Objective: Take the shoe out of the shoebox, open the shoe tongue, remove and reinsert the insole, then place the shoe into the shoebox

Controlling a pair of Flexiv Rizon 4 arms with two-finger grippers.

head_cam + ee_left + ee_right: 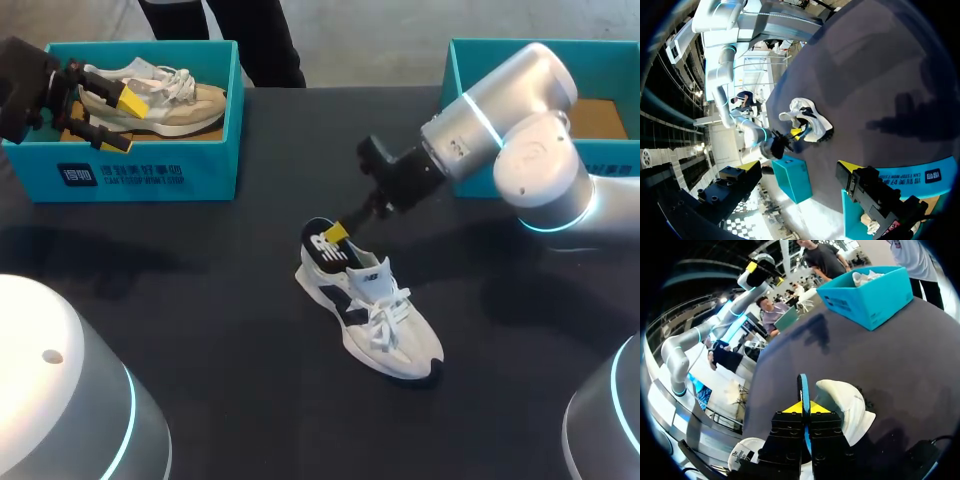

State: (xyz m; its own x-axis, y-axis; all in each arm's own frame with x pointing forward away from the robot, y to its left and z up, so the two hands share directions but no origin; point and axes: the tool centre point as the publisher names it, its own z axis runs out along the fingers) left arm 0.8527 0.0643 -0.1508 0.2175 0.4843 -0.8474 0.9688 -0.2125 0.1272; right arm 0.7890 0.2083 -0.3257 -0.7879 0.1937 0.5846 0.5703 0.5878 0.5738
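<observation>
Right gripper is pinched tight on the thin blue edge of the insole at the heel of the shoe, which stands on the dark table. I'd draw up and back along the heel, slowly, so the shoe doesn't drag. How much insole sits inside is hidden. Left gripper hangs wide open over the left shoebox.

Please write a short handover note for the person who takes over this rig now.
Right pincer: shut on a thin blue strip, likely the insole, at the heel of the white shoe.
Left pincer: open, over the beige shoe in the left box.
Done: white shoe out, lying on the table.
Left: whether the insole is going out or in is unclear; finish it, box the shoe.
</observation>
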